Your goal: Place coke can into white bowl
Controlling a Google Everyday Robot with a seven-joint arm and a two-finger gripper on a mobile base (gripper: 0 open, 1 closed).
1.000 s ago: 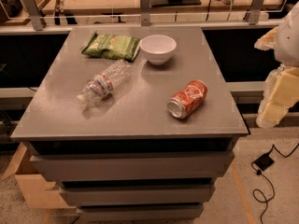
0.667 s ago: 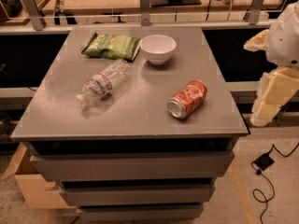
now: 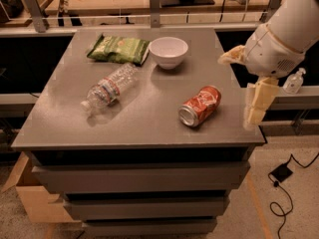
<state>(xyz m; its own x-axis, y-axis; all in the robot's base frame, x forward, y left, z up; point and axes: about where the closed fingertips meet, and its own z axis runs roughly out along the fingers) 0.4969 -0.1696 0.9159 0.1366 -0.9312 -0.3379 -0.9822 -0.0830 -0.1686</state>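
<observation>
Matte grey table (image 3: 65, 118); white rounded arm (image 3: 286, 31) enters from the upper right, bent downward, with the cream gripper (image 3: 255, 103) hanging at the table's right edge, fully open. Smooth round white bowl (image 3: 168, 51) upright at back centre. Glossy orange-red coke can (image 3: 200, 106) lies on its side just left of the gripper, not touching.

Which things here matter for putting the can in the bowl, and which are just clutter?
For the job:
coke can, lying on its side
white bowl, upright, behind the can
hand, to the right of the can, apart from it

Lying about:
plastic water bottle, on its side
green snack bag, beside the bowl
</observation>
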